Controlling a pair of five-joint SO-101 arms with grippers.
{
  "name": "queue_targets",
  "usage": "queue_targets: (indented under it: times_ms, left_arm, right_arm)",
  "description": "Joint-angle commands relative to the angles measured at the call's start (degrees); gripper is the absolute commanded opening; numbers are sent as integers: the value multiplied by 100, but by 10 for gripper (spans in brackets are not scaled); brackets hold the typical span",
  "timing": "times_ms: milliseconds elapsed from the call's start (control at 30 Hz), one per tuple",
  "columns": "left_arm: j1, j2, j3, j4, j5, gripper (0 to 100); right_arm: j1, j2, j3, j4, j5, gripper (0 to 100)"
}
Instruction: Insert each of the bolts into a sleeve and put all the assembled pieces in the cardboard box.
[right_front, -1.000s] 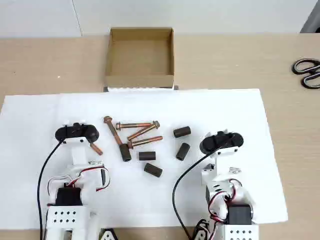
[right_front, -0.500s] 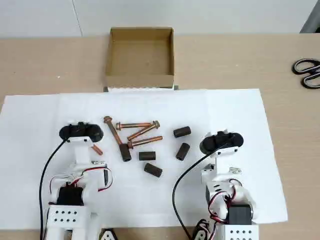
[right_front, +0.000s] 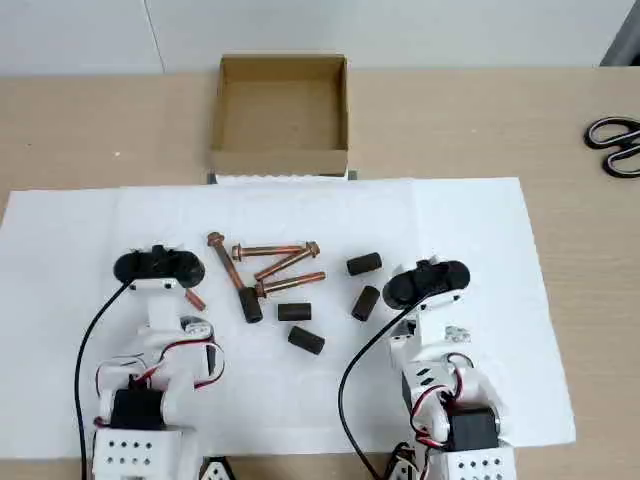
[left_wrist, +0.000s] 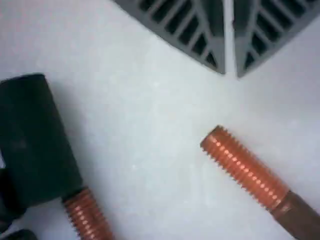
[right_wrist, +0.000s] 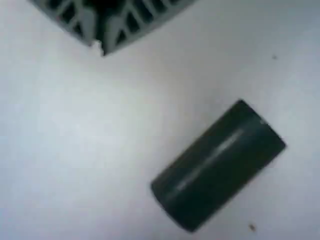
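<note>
Right hand (right_wrist: 101, 46) moved toward glossy black sleeve (right_wrist: 217, 167), copper threaded bolt (left_wrist: 245, 170)

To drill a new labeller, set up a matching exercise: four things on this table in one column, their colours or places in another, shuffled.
1 cardboard box
2 scissors
3 bolts
4 sleeves

A black, on the white sheet
B copper-coloured, on the white sheet
C on the bare table, far right
D empty, beyond the white sheet's far edge

Pairs: 1-D, 2-C, 3-B, 4-A
</note>
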Motion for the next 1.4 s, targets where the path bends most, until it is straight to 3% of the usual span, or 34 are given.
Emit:
queue_targets:
  times_ms: [0,167,300,400,467,633,800,933,1033,1167,1367]
  left_arm:
    - [18,-475,-4,220,-53,6]
    - [35,-1152,154,448,-44,6]
    - [-387,-1714,127,747,-132,6]
    - [-598,-1855,-708,1064,-334,6]
    - [-598,-1732,-1297,1213,-536,6]
    - [-642,-149,-1692,932,-782,6]
    - [-651,2347,-3081,853,-782,6]
    - [-651,4290,-4593,1363,-774,6]
    - [-651,5574,-5569,2426,-774,6]
    - [-642,7015,-6387,3385,-774,6]
    - [-651,7912,-6774,3437,-782,6]
  right_arm:
    - [-295,-75,18,-576,-70,3]
    - [-286,-57,-79,-532,-18,3]
    - [330,-57,-695,-637,396,3]
    - [1033,-22,-1521,-576,422,4]
    - [1103,180,-1811,-338,360,23]
    - [1244,1692,-2400,-277,-158,143]
    - [1560,3538,-3974,-303,-703,155]
    - [1560,5165,-5204,163,-88,156]
    - [1508,6273,-6092,1051,1196,158]
    - [989,7187,-6954,1824,2233,158]
    - [-541,7741,-7464,2281,4378,158]
